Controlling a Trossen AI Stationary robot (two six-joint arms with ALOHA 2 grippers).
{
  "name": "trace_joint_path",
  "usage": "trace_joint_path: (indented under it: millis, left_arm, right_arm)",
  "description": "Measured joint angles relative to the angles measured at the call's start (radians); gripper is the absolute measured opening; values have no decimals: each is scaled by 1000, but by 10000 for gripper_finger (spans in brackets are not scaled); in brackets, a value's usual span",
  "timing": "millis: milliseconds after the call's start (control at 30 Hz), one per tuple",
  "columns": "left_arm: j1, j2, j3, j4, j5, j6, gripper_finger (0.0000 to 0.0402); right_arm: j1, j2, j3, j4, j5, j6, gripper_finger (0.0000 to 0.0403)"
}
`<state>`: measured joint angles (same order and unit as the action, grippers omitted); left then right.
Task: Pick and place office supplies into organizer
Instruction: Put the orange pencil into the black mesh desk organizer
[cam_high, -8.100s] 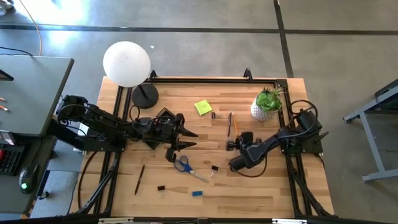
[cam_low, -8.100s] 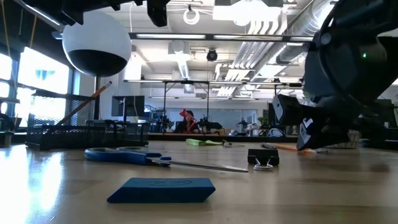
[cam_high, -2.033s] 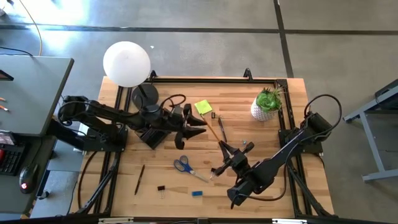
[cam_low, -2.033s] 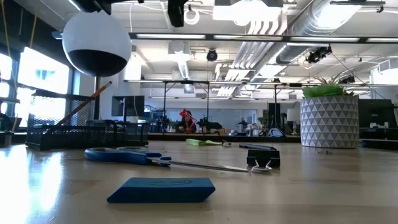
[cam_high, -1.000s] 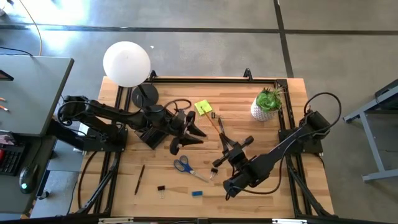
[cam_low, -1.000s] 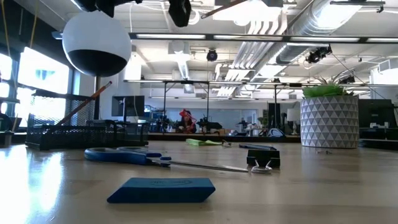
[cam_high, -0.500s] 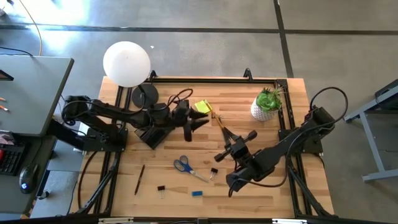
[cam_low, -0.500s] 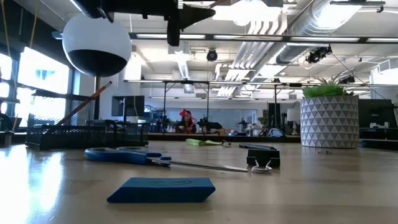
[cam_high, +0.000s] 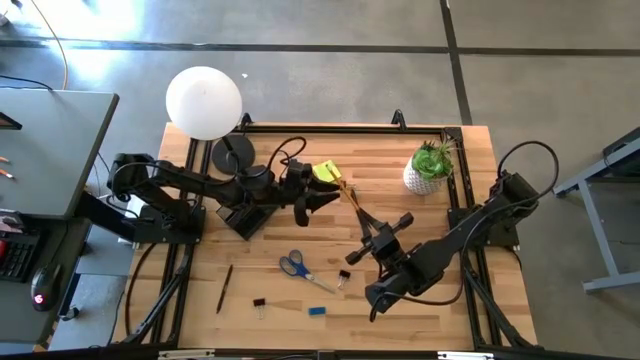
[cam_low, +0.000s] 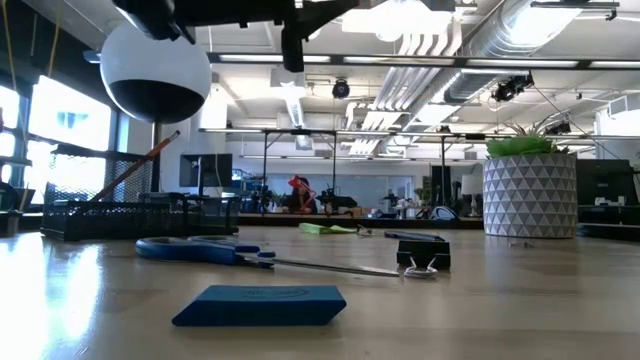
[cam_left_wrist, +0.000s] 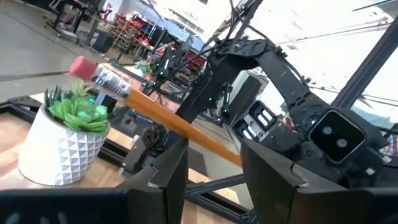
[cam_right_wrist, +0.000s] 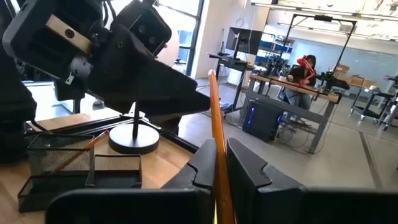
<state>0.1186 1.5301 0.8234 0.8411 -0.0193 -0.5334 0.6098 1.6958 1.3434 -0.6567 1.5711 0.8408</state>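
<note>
the right gripper (cam_high: 357, 217) is clenched on an orange pencil (cam_high: 347, 194) raised mid-table between the left gripper's (cam_high: 330, 190) released jaws, one pencil leaning in the organizer (cam_right_wrist: 74, 171); scissors (cam_high: 294, 266), eraser (cam_high: 316, 311), clips, pen and sticky pad (cam_high: 325, 171) remain out.

A robotics lab or workshop: the wooden worktop (cam_high: 400, 300) stands on a polished concrete floor (cam_high: 330, 80), exposed ducts (cam_low: 470, 40) and strip lights run overhead, and rows of workbenches (cam_right_wrist: 292, 99) with computers and metal frames fill the open hall behind.
</note>
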Motion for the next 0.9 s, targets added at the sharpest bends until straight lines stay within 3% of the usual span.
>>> trace_joint_path:
  millis: [500, 900]
  left_arm:
    - [0, 1, 0, 55, -121, -52, 136]
    - [0, 1, 0, 87, -109, -54, 136]
  right_arm:
    - [0, 0, 0, 18, 2, -12, 5]
    - [-11, 6, 0, 19, -57, -12, 5]
